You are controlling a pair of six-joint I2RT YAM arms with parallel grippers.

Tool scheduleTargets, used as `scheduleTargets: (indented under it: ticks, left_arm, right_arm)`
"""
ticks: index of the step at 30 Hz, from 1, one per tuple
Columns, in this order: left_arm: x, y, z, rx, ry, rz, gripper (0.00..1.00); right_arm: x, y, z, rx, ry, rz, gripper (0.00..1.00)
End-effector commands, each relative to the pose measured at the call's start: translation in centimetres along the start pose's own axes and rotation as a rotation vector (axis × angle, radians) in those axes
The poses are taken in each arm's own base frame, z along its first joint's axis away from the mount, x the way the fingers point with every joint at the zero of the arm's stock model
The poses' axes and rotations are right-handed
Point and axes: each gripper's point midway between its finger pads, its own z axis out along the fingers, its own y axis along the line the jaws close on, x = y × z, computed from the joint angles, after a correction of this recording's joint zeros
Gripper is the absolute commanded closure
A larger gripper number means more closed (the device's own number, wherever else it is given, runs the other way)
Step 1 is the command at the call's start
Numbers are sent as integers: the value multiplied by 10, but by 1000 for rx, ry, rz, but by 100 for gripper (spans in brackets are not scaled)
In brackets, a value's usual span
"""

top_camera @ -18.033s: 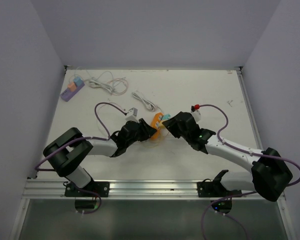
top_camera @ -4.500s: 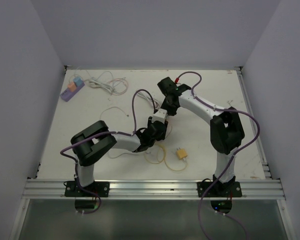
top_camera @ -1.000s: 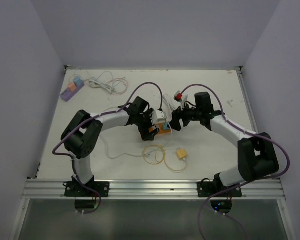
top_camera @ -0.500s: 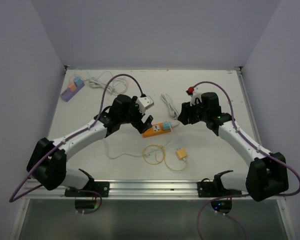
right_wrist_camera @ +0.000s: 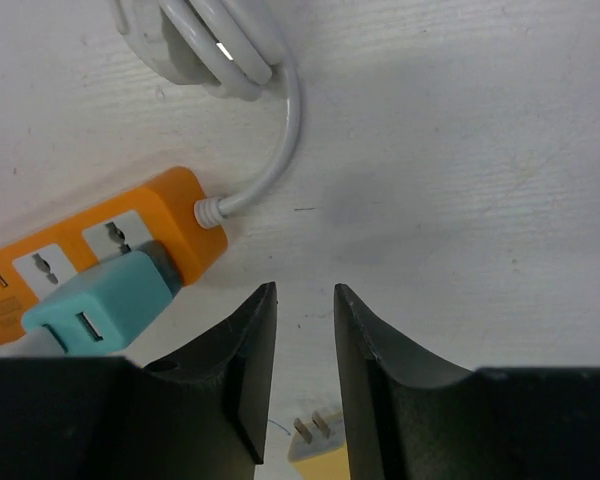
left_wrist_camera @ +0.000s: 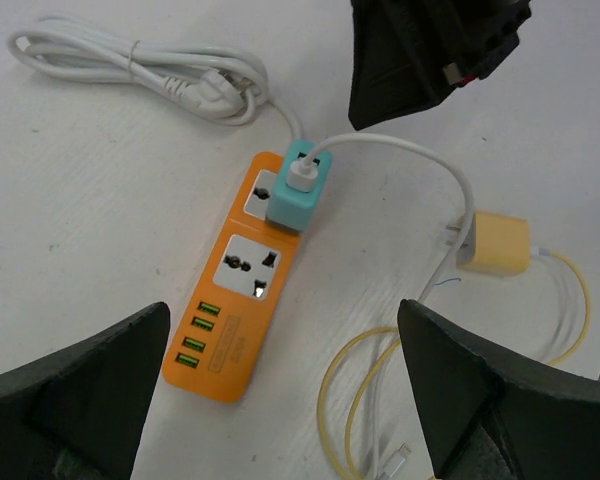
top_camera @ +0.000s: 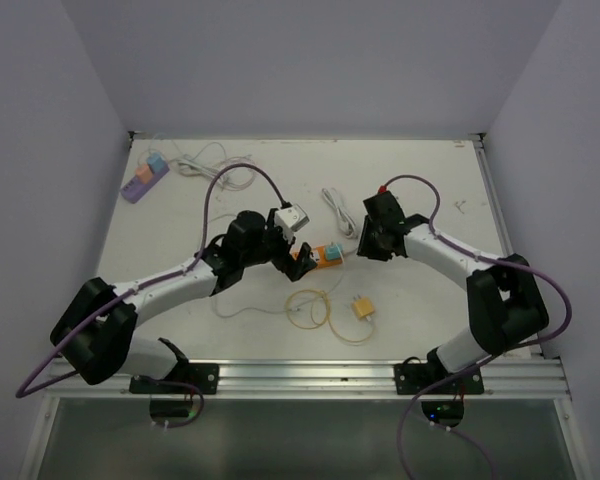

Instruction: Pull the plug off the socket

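Observation:
An orange socket strip (top_camera: 318, 259) lies mid-table with a teal plug (top_camera: 332, 250) seated in its outlet nearest the cord end. My left gripper (top_camera: 299, 257) hovers wide open above the strip's USB end; in the left wrist view the strip (left_wrist_camera: 242, 300) and plug (left_wrist_camera: 298, 190) lie ahead of the left gripper (left_wrist_camera: 283, 312). My right gripper (top_camera: 372, 245) hangs just past the strip's cord end, jaws a narrow gap apart with only bare table between them. The right wrist view has the plug (right_wrist_camera: 100, 300) and strip (right_wrist_camera: 170, 225) left of the right gripper (right_wrist_camera: 305, 292).
A yellow plug (top_camera: 362, 308) with a looped yellow cable (top_camera: 310, 308) lies near the front. The strip's coiled white cord (top_camera: 335, 210) sits behind it. A purple power strip (top_camera: 145, 178) and loose white cables (top_camera: 215, 165) lie at the back left.
Both grippers drew back from the strip, then came in toward it again. The right jaws have stayed narrow; the left jaws opened wide. The teal plug remains in the strip.

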Motion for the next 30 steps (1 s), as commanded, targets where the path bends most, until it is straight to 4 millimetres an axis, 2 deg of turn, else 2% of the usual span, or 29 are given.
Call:
scheduleTargets:
  ticks: [1,2,3,4,5,6,14,22,25,30]
  left_arm:
    - [-20,-11,10,42,-107,75,0]
    - [-28,-12,11,40,-153,96,0]
    - [-29,-13,10,42,-176,108,0]
    - [-19,-16,10,45,-177,108,0]
    - [-29,-17,9,43,-234,117,0]
    - [-29,-18,8,41,-249,115,0]
    - [-18,-15,22,45,-208,77,0]
    - [-11,-15,30,63,-207,106,0]
    - [-18,-14,33,63,-225,145,0]
    - [-17,-11,43,66,-215,189,0]
  right_arm:
    - [-18,3,4,78,-62,147,68]
    - [-17,5,6,80,-59,158,68]
    - [-18,7,8,79,-56,170,68]
    - [-17,9,10,80,-50,192,68]
    - [-15,11,15,81,-42,200,68]
    - [-16,14,16,71,-41,208,67]
    - [-17,28,32,51,-20,263,60]
    - [-13,36,46,36,4,346,61]
    - [-13,39,50,24,4,370,62]
    - [-12,43,55,15,12,398,63]
